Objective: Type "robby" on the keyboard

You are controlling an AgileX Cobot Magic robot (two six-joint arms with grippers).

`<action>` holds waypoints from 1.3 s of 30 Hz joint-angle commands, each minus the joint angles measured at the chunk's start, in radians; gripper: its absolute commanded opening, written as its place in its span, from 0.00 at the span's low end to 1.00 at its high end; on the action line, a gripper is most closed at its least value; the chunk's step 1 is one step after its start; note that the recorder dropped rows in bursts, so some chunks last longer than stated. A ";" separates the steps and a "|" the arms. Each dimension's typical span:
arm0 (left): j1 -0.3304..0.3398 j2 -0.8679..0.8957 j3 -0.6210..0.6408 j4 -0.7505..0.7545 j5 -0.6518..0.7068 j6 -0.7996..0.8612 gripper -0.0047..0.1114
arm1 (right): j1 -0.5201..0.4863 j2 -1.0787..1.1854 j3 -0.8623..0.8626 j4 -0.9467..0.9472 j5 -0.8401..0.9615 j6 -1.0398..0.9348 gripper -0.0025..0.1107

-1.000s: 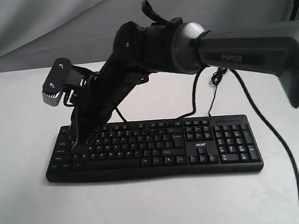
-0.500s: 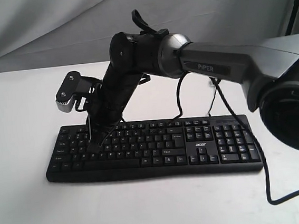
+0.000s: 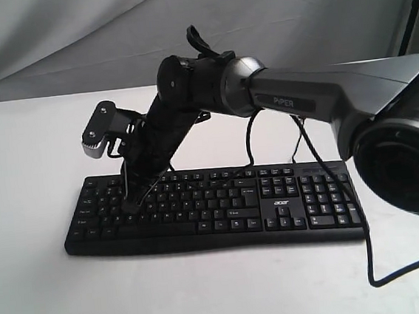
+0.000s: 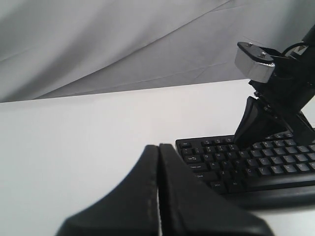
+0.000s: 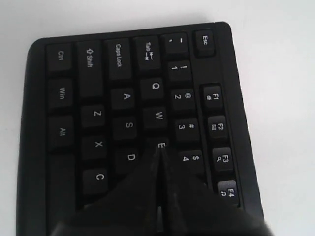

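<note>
The black keyboard (image 3: 222,209) lies across the white table, with the "acer" logo near its number pad. My right gripper (image 3: 130,205) reaches across from the right and points down at the left end of the letter keys. In the right wrist view the right gripper (image 5: 160,149) is shut, its tips at the edge of the E key (image 5: 161,144), with D, 4 and W around it. I cannot tell whether the tips touch a key. My left gripper (image 4: 158,147) is shut on nothing, raised well above bare table beyond the keyboard's (image 4: 231,162) Esc end.
The right arm (image 3: 300,100) spans over the keyboard's right half, and its wrist camera (image 3: 100,134) juts out to the left. Black cables (image 3: 367,253) hang from the arm to the table on the right. A grey cloth backdrop (image 3: 72,36) stands behind the white table (image 3: 44,291).
The right gripper's tips have shifted a few keys to the right from the keyboard's left end, then held nearly still. The arm's forearm has swung and now sits lower in view.
</note>
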 commanded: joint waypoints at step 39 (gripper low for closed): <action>-0.006 -0.003 0.004 0.005 -0.006 -0.003 0.04 | -0.003 0.018 -0.003 -0.008 -0.027 -0.021 0.02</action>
